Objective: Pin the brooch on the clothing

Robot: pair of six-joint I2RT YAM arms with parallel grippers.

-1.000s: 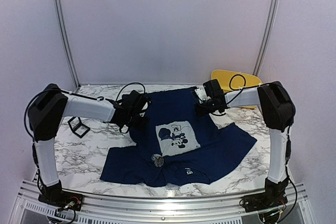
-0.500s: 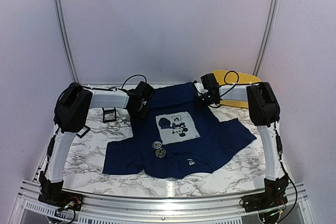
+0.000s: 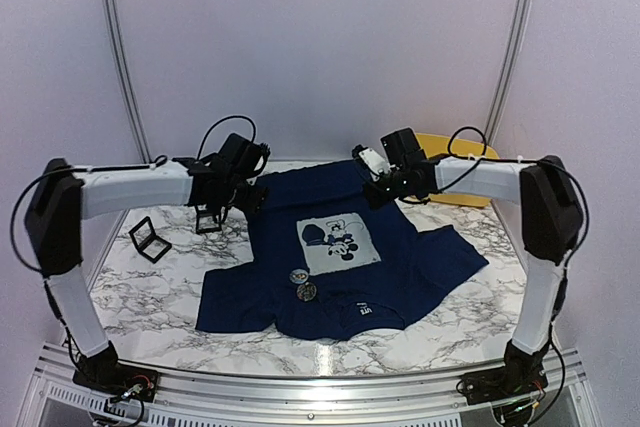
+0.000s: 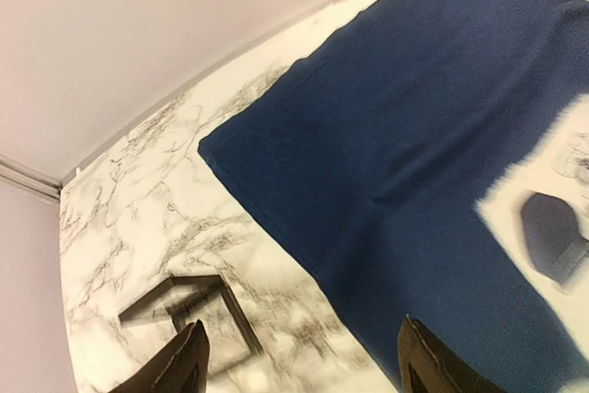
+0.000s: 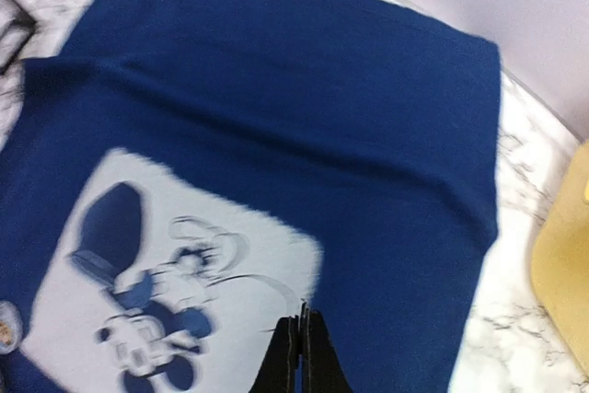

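White marble table [image 3: 150, 297] with grey veins fills the booth. Plain pale walls close it in: back wall [image 3: 320, 47] at 12 o'clock, side walls [image 3: 40, 67] at 9 and 3. Metal posts [image 3: 120, 67] rise at 11 and 1. A ribbed aluminium rail [image 3: 300, 387] runs along 6. The light is soft and even.

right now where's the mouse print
In the top view the mouse print lies mid-table on the chest of the navy T-shirt, with two small round pieces just off its near-left corner.
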